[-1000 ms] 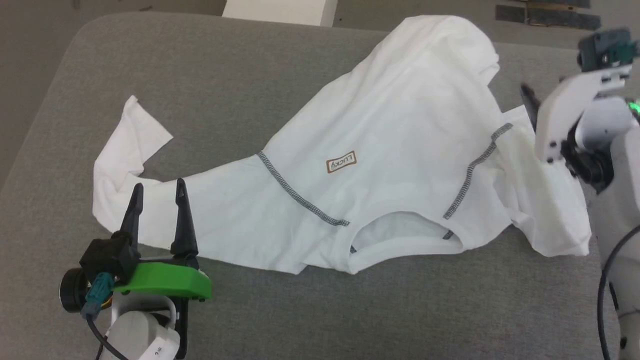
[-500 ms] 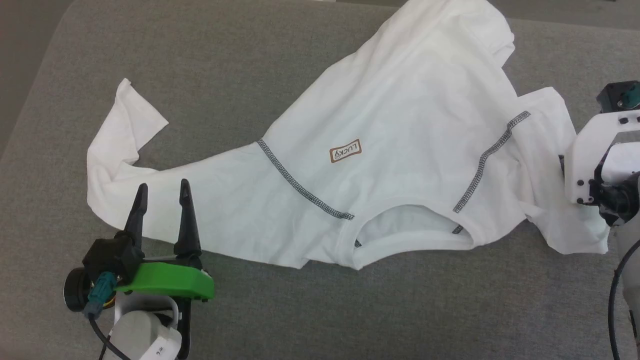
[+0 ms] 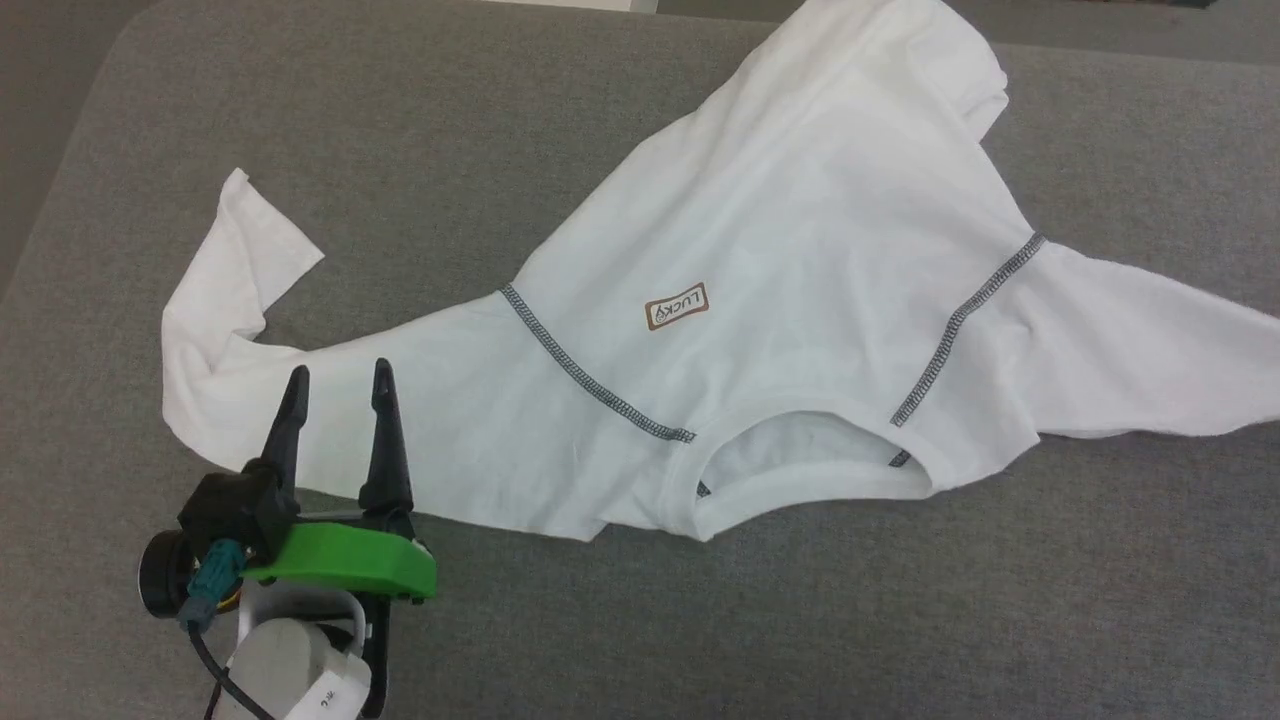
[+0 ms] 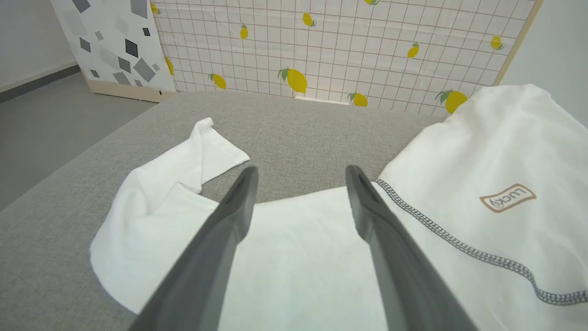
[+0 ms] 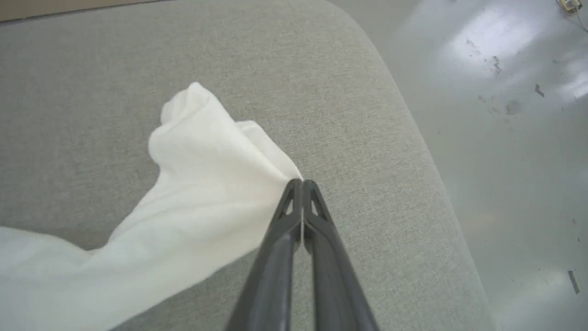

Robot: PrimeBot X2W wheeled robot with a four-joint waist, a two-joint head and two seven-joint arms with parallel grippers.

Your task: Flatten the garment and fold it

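Grey woven upholstery covers the padded bench (image 3: 420,150), which has rounded corners. White long-sleeved thin fabric shirt (image 3: 800,260) lies front-up across the middle of it, neckline nearest the robot and hem toward the far edge. Left sleeve (image 3: 240,270) bends back on itself. Right sleeve (image 3: 1150,340) stretches out straight to the edge of the head view.

Lemon-print grid panel (image 4: 344,46) stands behind the bench. Glossy grey floor (image 5: 505,92) shows past the bench corner.

Left gripper (image 3: 340,370) is over the left sleeve with its fingers spread wide and holds nothing. It doesn't touch the cloth.

Right gripper (image 5: 298,181) has its fingers pressed together, pinching the end of the right sleeve.

Dark grey zigzag seams (image 3: 590,380) run along the shoulders. A small brown-bordered "LUCKY" patch (image 3: 677,306) sits between them.
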